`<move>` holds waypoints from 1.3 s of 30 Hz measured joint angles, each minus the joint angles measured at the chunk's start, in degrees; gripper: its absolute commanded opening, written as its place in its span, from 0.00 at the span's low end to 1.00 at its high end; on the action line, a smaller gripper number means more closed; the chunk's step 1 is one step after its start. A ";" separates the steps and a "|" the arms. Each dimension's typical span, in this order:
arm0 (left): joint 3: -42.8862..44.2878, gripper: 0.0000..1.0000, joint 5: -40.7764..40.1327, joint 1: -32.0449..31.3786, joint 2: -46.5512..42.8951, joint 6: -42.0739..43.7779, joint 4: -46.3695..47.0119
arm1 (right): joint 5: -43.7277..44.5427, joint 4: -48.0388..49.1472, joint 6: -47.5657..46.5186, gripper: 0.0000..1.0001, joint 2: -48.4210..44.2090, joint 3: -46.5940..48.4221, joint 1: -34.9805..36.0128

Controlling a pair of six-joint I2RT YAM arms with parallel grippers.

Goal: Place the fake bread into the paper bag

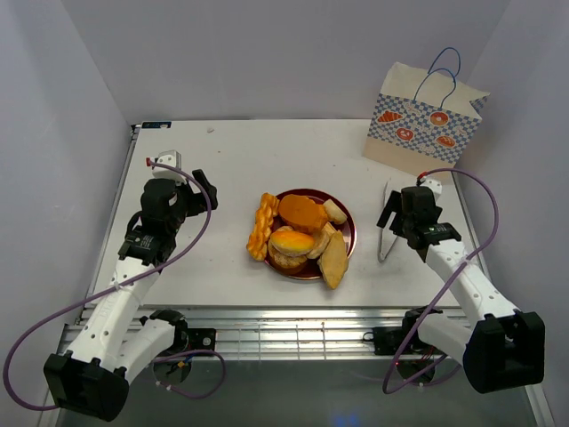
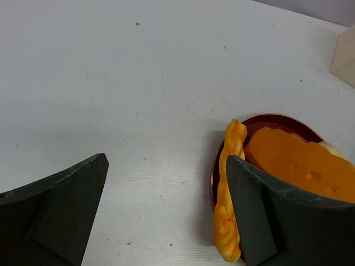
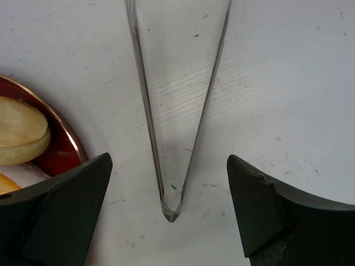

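Observation:
The fake bread is piled on a round dark red plate point(image 1: 348, 233) at the table's middle: a braided stick point(image 1: 260, 227) on its left rim, an orange pastry point(image 1: 302, 212), a round bun point(image 1: 292, 242) and oval rolls point(image 1: 334, 261). The paper bag point(image 1: 422, 120) stands upright at the back right. My left gripper point(image 1: 203, 189) is open and empty over bare table left of the plate; its wrist view shows the braided stick point(image 2: 228, 199) by the right finger point(image 2: 266, 216). My right gripper point(image 1: 388, 216) is open, right of the plate, straddling metal tongs point(image 3: 171, 210).
The metal tongs point(image 1: 384, 233) lie on the table between the plate and the right table edge, closed end toward me. The plate rim point(image 3: 62, 147) and a pale roll point(image 3: 19, 133) show at the right wrist view's left. White walls enclose the table.

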 measured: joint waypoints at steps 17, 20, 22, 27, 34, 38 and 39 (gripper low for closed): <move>0.17 0.98 2.01 0.00 0.35 0.00 -0.44 | -2.16 5.84 -0.85 0.90 9.51 -3.15 0.00; 0.17 0.98 2.45 0.00 0.35 0.00 -0.44 | -3.04 7.23 -1.68 0.90 12.07 -3.21 0.00; 0.17 0.98 2.58 0.00 0.35 0.00 -0.44 | -3.72 9.18 -2.19 0.90 12.52 -3.91 0.00; 0.17 0.98 2.86 0.00 0.35 -0.02 -0.44 | -4.13 12.37 -3.45 0.90 12.98 -5.01 -0.44; 0.17 0.98 3.98 0.00 0.39 -0.02 -0.44 | -4.92 16.61 -4.66 0.90 16.17 -5.81 -2.19; 0.17 0.98 4.17 0.00 0.52 0.00 -0.46 | -5.44 17.51 -4.94 0.93 17.94 -5.81 -2.58; 0.17 0.98 4.20 0.00 0.52 -0.02 -0.46 | -5.46 17.90 -5.01 0.95 18.27 -5.81 -2.58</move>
